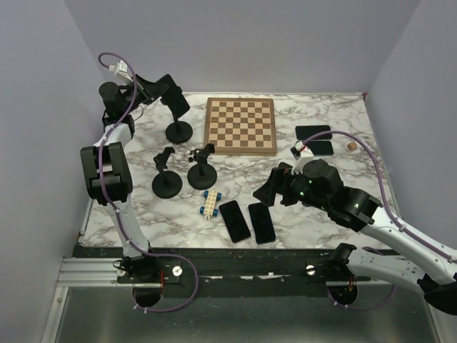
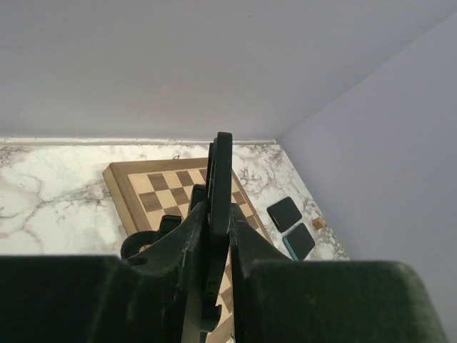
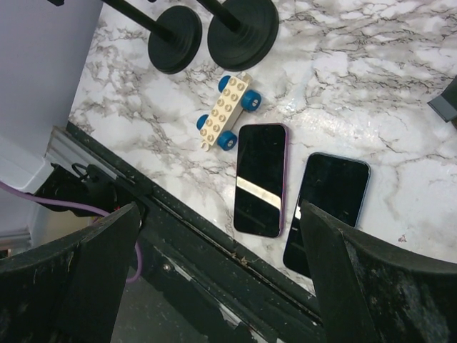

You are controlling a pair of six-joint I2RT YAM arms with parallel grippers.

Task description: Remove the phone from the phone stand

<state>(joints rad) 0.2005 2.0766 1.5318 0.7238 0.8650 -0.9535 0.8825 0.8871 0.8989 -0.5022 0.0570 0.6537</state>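
Close against the left wall [image 1: 43, 107], the left end effector [image 2: 214, 232] is clamping the edge-on phone [image 2: 220, 168] between both fingers. The phone is sitting atop the phone stand [image 1: 178, 131] near the counter's [image 1: 335, 207] far-left corner, with the chessboard to its right. Two bare stands [image 1: 166, 183] are standing mid-counter beside the chessboard [image 1: 240, 126]. Further right, the right end effector [image 3: 218, 211] is hovering, spread wide and empty, over two flat phones [image 3: 260, 179] lying near the front edge.

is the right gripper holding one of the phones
No, the right gripper hangs wide open above the purple-edged phone and the darker phone, both flat on the table.
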